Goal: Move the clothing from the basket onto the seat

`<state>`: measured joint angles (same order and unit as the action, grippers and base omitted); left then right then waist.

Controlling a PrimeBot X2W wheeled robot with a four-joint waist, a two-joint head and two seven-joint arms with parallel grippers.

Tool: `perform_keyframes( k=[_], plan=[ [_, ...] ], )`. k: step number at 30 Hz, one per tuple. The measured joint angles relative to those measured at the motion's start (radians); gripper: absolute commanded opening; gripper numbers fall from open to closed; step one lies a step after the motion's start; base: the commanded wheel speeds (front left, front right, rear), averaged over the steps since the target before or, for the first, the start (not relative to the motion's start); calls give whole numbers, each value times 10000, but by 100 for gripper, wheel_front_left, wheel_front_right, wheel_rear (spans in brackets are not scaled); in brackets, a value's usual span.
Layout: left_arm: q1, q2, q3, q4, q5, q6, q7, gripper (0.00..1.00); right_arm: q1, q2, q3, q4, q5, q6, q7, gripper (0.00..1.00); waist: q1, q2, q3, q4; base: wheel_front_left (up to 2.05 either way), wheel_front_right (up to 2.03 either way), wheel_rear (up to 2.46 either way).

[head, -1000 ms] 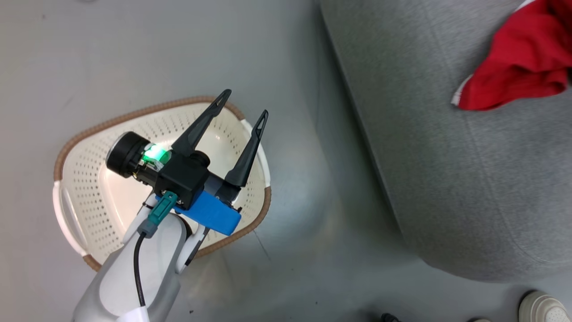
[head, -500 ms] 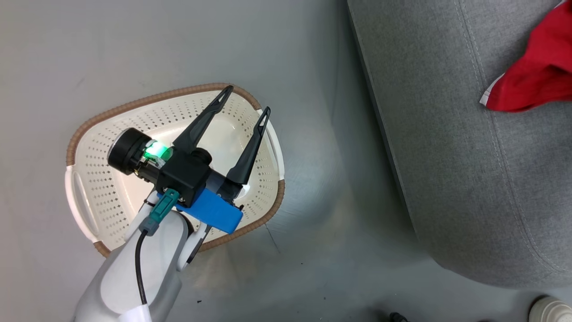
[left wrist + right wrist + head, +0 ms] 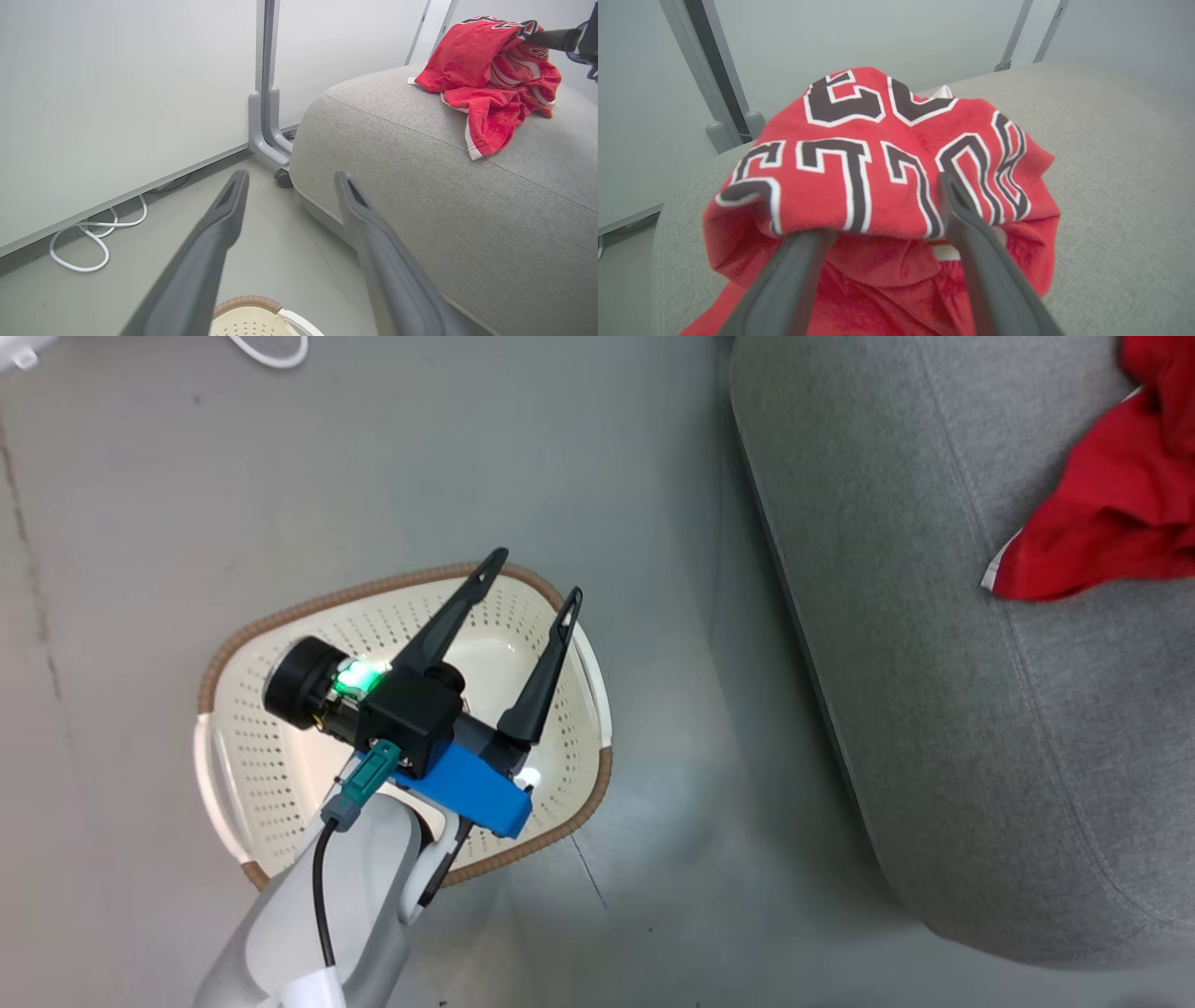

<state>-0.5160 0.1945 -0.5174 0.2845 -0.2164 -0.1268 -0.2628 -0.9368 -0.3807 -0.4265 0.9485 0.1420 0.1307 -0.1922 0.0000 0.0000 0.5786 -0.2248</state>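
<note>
Head view has the left gripper (image 3: 537,574) hovering over the basket (image 3: 271,775), jaws wide apart. Right wrist view shows the right gripper (image 3: 883,205) with jaws apart too, the red clothing (image 3: 878,154) heaped on the seat (image 3: 1111,163) and draped over one finger

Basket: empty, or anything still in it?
Empty where visible: the basket shows bare perforated walls, though the left gripper hides part. The clothing lies on the seat.

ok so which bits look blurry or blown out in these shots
Head view: sharp, with a blown-out glare spot on the basket wall near the left gripper. Left wrist view: that gripper is soft, the seat and clothing crisp. Right wrist view: the right gripper blurs, the clothing's lettering is readable.
</note>
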Motion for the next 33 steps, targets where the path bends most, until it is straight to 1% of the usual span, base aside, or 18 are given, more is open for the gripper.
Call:
perform_keyframes(
  k=[5, 9, 15, 22, 27, 33],
  plan=[
    [424, -318, 192, 288, -284, -2, 0, 100, 672, -201, 721, -79, 217, 0, -157, 100, 0, 0, -774, 166, 0, 0, 0],
    [913, -585, 493, 431, -533, -2, 0, 100, 1288, -222, 1185, -422, 372, 0, -146, 100, -1, 0, -1542, 317, 0, 0, 0],
    [1731, -849, 980, 614, -771, -4, 0, 100, 2432, 65, 1609, -1402, 451, 0, 167, 100, -1, 0, -2795, 572, 0, 0, 0],
    [2541, -1078, 1475, 650, -915, -17, 0, 100, 4192, 548, 1745, -3350, 470, 0, 757, 100, -3, 1, -4101, 1025, 0, 0, 0],
    [3080, -1143, 1891, 591, -918, -19, 0, 100, 5689, 1110, 1697, -5279, 476, -2, 1344, 100, -3, 1, -4753, 1525, 0, 0, 0],
    [3576, -1187, 2456, 589, -813, -19, 0, 100, 7331, 1987, 1741, -7359, 311, 0, 2021, 100, -3, 1, -5294, 2102, 0, 0, 0]
  ],
)
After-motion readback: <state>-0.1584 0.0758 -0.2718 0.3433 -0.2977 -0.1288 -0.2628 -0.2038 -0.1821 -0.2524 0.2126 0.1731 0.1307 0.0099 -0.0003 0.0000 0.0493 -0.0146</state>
